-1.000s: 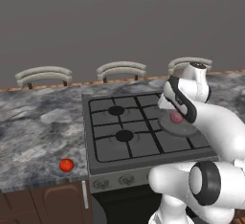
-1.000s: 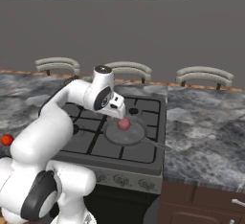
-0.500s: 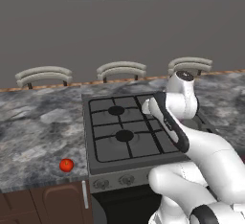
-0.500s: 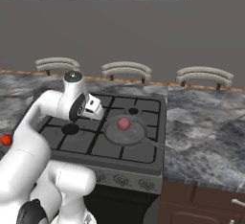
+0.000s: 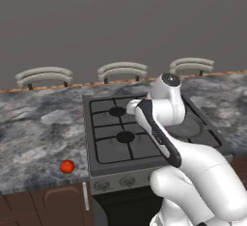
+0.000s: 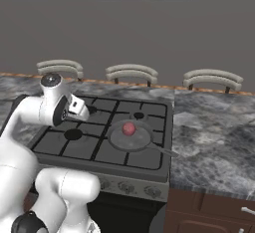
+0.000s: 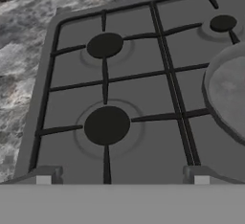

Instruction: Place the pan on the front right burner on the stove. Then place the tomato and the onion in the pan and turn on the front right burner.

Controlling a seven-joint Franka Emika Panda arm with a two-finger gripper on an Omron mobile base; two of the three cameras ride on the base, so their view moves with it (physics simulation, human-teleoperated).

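A grey marbled bench (image 5: 34, 128) runs under a plain grey wall, with the tomato (image 5: 67, 166) near its front edge, left of the stove (image 6: 74, 150). Over the stove's left burners hangs the hand (image 6: 79, 106), open and empty. Right of it the pan (image 6: 132, 137) sits on the front right burner with the onion (image 6: 129, 128) inside.

onion (image 6: 129, 128) in pan (image 6: 130, 138); tomato (image 5: 67, 166) on counter.

Red tomato (image 5: 67, 166), pinkish onion (image 6: 129, 128), dark grey pan (image 6: 130, 138), black-grated stove (image 6: 112, 127).
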